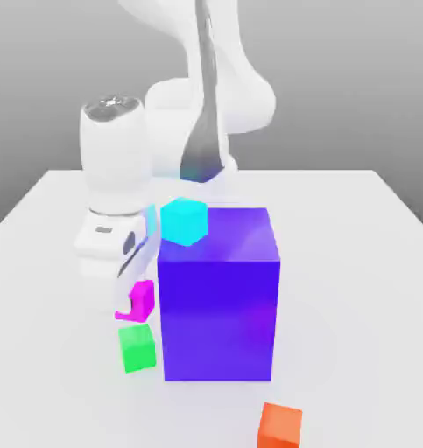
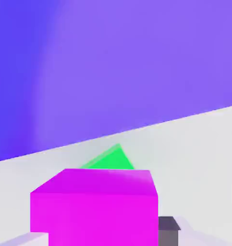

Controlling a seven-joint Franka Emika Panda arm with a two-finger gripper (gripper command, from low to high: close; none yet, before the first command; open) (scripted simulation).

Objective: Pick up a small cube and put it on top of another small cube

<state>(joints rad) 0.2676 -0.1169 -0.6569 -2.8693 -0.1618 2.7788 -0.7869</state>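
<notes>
Here, matte magenta cube, glossy green cube

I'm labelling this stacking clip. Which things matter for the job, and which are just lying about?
Belong to the job:
magenta cube, at the end effector
green cube, on the table

Lying about:
big blue-purple block
cyan cube
orange cube

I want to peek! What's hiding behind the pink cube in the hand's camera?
A corner of the green cube pokes up behind the pink cube; most of it is covered. Farther back stands the big blue-purple block.
</notes>
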